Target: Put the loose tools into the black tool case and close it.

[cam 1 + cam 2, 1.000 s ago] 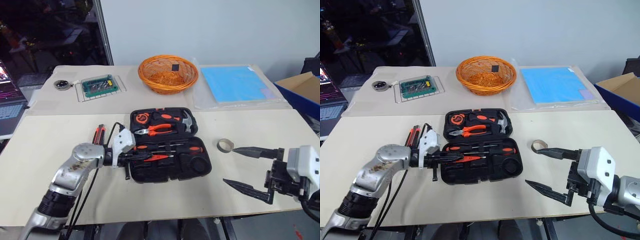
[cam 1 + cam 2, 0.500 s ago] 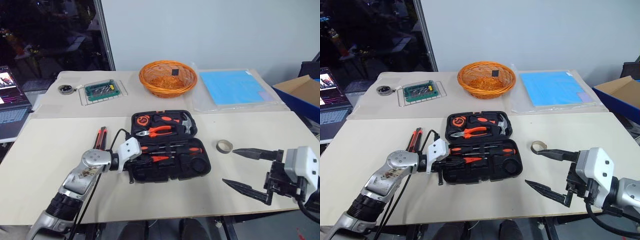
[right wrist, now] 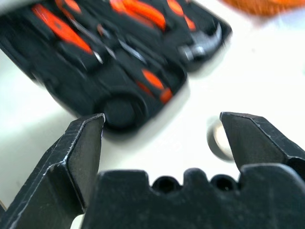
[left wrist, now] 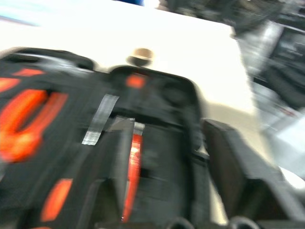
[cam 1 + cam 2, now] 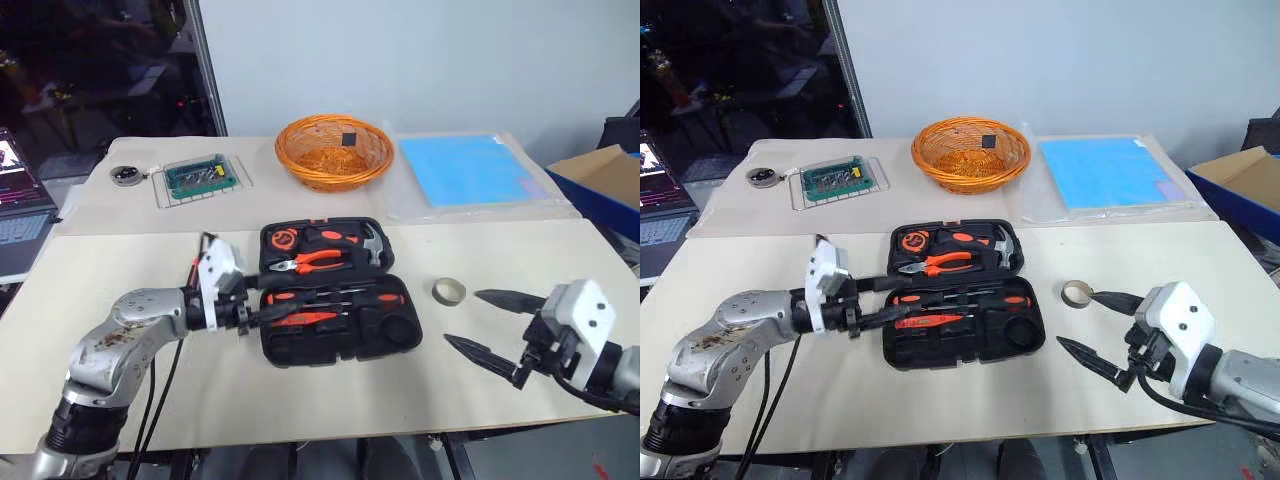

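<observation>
Black tool case [image 5: 340, 292] lying open and flat, both halves up, orange-and-black tools seated in moulded slots: pliers [image 5: 312, 260], hammer [image 5: 374, 240], screwdrivers [image 5: 335, 297]. Just past left gripper [image 5: 262, 301]; well apart from right gripper [image 5: 487, 325].

tool case [image 5: 340, 310]: matt black plastic | basket [image 5: 335, 148]: woven orange wicker, glossy | table [image 5: 156, 387]: smooth matt beige | hammer [image 5: 376, 242]: shiny metal head | box [image 5: 600, 170]: brown cardboard, right edge
</observation>
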Controlling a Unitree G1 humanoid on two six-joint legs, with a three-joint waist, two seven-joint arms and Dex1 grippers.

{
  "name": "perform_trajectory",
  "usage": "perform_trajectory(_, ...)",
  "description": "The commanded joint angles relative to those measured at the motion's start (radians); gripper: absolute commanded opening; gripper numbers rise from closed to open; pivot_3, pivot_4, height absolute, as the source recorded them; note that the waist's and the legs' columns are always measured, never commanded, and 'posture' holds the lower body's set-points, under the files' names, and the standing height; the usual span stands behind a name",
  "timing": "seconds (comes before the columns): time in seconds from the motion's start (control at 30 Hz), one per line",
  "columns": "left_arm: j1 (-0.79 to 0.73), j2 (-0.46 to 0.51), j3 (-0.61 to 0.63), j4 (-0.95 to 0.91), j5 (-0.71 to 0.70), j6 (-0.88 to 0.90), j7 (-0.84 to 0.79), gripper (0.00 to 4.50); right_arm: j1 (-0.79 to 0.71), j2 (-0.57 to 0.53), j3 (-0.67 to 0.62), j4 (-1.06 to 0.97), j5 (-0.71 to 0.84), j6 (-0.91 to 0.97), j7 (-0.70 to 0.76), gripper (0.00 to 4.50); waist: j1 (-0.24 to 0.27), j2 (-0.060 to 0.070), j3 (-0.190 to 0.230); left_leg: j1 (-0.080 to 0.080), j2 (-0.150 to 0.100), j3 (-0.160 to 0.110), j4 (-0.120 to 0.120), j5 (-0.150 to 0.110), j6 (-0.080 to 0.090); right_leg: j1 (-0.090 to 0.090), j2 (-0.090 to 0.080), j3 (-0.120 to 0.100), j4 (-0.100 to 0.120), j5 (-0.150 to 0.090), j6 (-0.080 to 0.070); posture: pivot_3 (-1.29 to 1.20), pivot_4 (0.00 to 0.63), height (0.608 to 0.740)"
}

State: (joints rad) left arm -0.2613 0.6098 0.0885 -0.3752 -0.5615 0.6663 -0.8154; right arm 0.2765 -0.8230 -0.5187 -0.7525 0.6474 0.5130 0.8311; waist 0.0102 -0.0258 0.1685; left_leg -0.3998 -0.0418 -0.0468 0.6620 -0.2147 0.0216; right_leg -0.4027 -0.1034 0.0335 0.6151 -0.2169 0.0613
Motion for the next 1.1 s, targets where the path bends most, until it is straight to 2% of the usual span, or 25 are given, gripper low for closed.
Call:
perform_trajectory(0.03, 0.021, -0.05, 0.115, -0.018, 0.066, 0.083, 0.27, 4.38, -0.062, 0.021, -0.023, -0.029, 0.121, -0.061, 0.053, 4.5, -0.002, -0.001, 0.001, 0.0, 0.001, 0.0, 0.0, 0.0, 0.0, 0.0, 0.002, 0.0, 0.0, 0.0, 0.0, 0.0, 0.15, 0.74)
perform_trajectory(0.13, 0.078, -0.1, 0.18, -0.065, 0.174, 0.169, 0.502, 4.45, -0.149, 0.009, 0.042, -0.029, 0.147, -0.097, 0.109, 4.5, -0.008, -0.001, 0.001, 0.0, 0.002, 0.0, 0.0, 0.0, 0.0, -0.001, 0.004, 0.002, -0.001, 0.001, -0.001, 0.0, 0.15, 0.74)
perform_trajectory(0.23, 0.125, -0.147, 0.208, -0.102, 0.232, 0.268, 0.646, 4.45, -0.23, 0.001, 0.108, -0.01, 0.152, -0.117, 0.148, 4.5, -0.008, -0.002, 0.001, 0.0, 0.003, -0.001, 0.0, -0.001, -0.001, -0.001, 0.007, 0.002, -0.001, 0.002, -0.002, 0.0, 0.15, 0.74)
perform_trajectory(0.33, 0.132, -0.167, 0.202, -0.094, 0.248, 0.304, 0.681, 4.45, -0.276, -0.007, 0.164, 0.018, 0.121, -0.135, 0.181, 4.5, 0.003, -0.003, 0.002, 0.0, 0.004, -0.001, 0.0, -0.001, -0.001, -0.001, 0.007, 0.002, -0.001, 0.002, -0.003, 0.0, 0.15, 0.74)
perform_trajectory(0.53, 0.029, -0.19, 0.145, 0.066, 0.246, 0.359, 0.669, 4.45, -0.368, -0.014, 0.247, 0.052, 0.082, -0.126, 0.169, 4.5, 0.01, -0.005, 0.002, 0.0, 0.003, -0.001, 0.0, 0.0, -0.002, -0.001, 0.007, 0.001, -0.001, 0.003, -0.004, 0.0, 0.15, 0.74)
perform_trajectory(0.57, 0.018, -0.196, 0.142, 0.085, 0.243, 0.356, 0.665, 3.91, -0.374, -0.016, 0.254, 0.052, 0.078, -0.124, 0.164, 4.5, 0.008, -0.005, 0.002, 0.0, 0.003, -0.001, 0.0, 0.0, -0.002, -0.001, 0.007, 0.001, -0.001, 0.003, -0.005, 0.0, 0.15, 0.74)
perform_trajectory(0.6, 0.012, -0.201, 0.142, 0.097, 0.245, 0.35, 0.666, 3.81, -0.378, -0.017, 0.258, 0.049, 0.077, -0.121, 0.159, 4.5, 0.006, -0.005, 0.002, 0.0, 0.003, -0.001, 0.0, 0.0, -0.002, -0.002, 0.007, 0.001, -0.001, 0.004, -0.006, 0.0, 0.15, 0.74)
perform_trajectory(0.77, 0.007, -0.216, 0.163, 0.105, 0.234, 0.332, 0.656, 1.87, -0.382, -0.029, 0.251, 0.031, 0.082, -0.099, 0.127, 4.5, 0.007, -0.004, 0.002, -0.001, 0.003, -0.001, 0.0, -0.001, -0.003, -0.002, 0.007, 0.001, -0.001, 0.007, -0.012, 0.0, 0.15, 0.74)
perform_trajectory(0.8, 0.005, -0.219, 0.174, 0.096, 0.227, 0.315, 0.65, 1.72, -0.378, -0.03, 0.247, 0.028, 0.081, -0.098, 0.12, 4.5, 0.008, -0.004, 0.002, 0.0, 0.003, -0.001, 0.0, -0.001, -0.003, -0.002, 0.006, 0.001, -0.001, 0.007, -0.012, 0.0, 0.15, 0.74)
perform_trajectory(0.87, -0.004, -0.213, 0.203, 0.059, 0.194, 0.234, 0.592, 1.72, -0.369, -0.028, 0.237, 0.016, 0.089, -0.086, 0.096, 4.5, 0.008, -0.005, 0.002, -0.001, 0.003, -0.001, 0.0, -0.001, -0.003, -0.002, 0.006, 0.001, -0.002, 0.007, -0.012, 0.0, 0.15, 0.74)
perform_trajectory(0.97, -0.005, -0.093, 0.157, -0.073, 0.03, 0.151, 0.246, 1.72, -0.324, -0.031, 0.194, -0.006, 0.105, -0.07, 0.071, 4.5, 0.007, -0.007, 0.003, -0.003, 0.004, -0.001, 0.0, -0.001, -0.003, -0.004, 0.007, 0.001, -0.002, 0.007, -0.012, 0.0, 0.15, 0.74)
perform_trajectory(1.1, -0.051, 0.07, 0.033, -0.099, -0.084, 0.169, -0.061, 1.72, -0.2, -0.05, 0.104, -0.013, 0.09, -0.065, 0.095, 4.5, 0.007, -0.006, 0.003, -0.007, 0.003, 0.0, 0.0, -0.001, -0.003, -0.01, 0.006, 0.002, -0.001, 0.008, -0.015, 0.0, 0.15, 0.74)
